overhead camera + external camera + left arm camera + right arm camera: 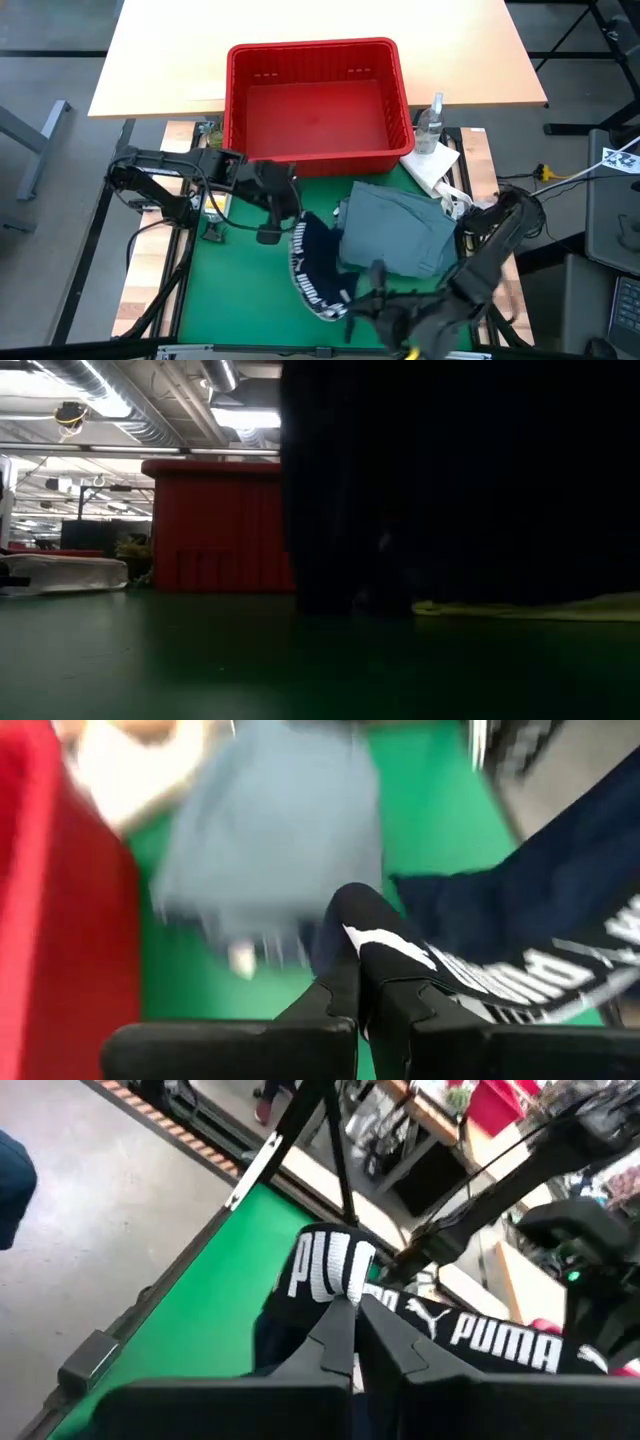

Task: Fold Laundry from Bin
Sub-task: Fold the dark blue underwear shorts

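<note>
On your left, the left gripper is clamped on a soft fold of the dark navy garment, its 2 fingers pressed together on the cloth. That garment hangs limp between both arms over the green mat, with a white lettered band along its edge. Behind it you have the red bin, rigid plastic with slotted walls and a thick rim; its floor is bare. Right of the navy piece lies the grey-blue garment, folded flat and roughly square, with a white paper towel at its far corner. The right gripper pinches the navy garment's lettered band. Your low view is mostly blocked by dark cloth.
</note>
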`<state>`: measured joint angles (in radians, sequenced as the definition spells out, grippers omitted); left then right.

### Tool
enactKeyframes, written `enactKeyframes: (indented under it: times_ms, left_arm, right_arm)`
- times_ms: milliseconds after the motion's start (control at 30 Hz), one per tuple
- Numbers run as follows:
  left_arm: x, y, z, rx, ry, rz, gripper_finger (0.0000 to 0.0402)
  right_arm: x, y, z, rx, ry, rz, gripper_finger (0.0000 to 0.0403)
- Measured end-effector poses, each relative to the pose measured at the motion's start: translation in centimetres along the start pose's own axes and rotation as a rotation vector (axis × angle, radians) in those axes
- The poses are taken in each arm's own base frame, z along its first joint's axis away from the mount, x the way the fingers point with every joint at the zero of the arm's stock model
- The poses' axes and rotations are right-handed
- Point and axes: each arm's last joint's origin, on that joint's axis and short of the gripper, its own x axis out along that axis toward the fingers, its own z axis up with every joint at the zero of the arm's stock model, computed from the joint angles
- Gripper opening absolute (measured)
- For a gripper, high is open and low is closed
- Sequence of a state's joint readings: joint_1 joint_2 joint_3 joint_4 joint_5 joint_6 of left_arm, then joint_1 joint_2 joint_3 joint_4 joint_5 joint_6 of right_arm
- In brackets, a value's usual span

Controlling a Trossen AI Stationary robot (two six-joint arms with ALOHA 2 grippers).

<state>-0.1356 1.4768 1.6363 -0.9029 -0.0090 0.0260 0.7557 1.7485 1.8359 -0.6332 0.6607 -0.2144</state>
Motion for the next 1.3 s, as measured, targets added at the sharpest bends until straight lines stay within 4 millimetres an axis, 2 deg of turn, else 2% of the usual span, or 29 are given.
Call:
enactKeyframes:
  times_ms: [133,300,467,633,767,967,1067,1200,1300]
  left_arm:
    - [-0.5,-0.4,-2.3,-0.037,0.238,-0.009,0.0000]
    - [-1.1,-1.1,-4.6,-0.040,0.493,-0.008,0.0000]
    - [-1.8,-1.8,-5.7,-0.075,0.627,0.003,0.0015]
    - [-2.1,-2.6,-6.0,-0.115,0.667,0.023,0.0061]
    - [-2.1,-3.3,-6.1,-0.122,0.671,0.020,0.0113]
    - [-2.1,-5.1,-5.9,-0.208,0.651,-0.059,0.0173]
    - [-1.9,-7.0,-5.3,-0.221,0.561,-0.110,0.0183]
    - [-1.9,-10.1,-4.3,-0.151,0.399,-0.220,0.0183]
    - [-2.2,-12.3,-3.8,-0.106,0.278,-0.241,0.0178]
  right_arm:
    - [3.8,1.4,-0.8,0.047,0.032,0.050,0.0005]
    - [9.3,1.3,-2.0,0.107,0.008,0.162,0.0005]
    - [14.8,0.5,-3.9,0.169,-0.042,0.265,0.0005]
    - [18.2,-0.2,-5.7,0.200,-0.056,0.313,0.0005]
    - [19.4,-0.6,-6.5,0.210,-0.049,0.303,0.0005]
    - [19.6,-0.7,-6.7,0.212,-0.046,0.299,0.0005]
    - [19.6,-0.8,-6.6,0.214,-0.055,0.296,0.0005]
    - [19.6,-0.8,-6.5,0.217,-0.068,0.293,0.0005]
    - [19.6,-0.8,-6.4,0.218,-0.070,0.291,0.0005]
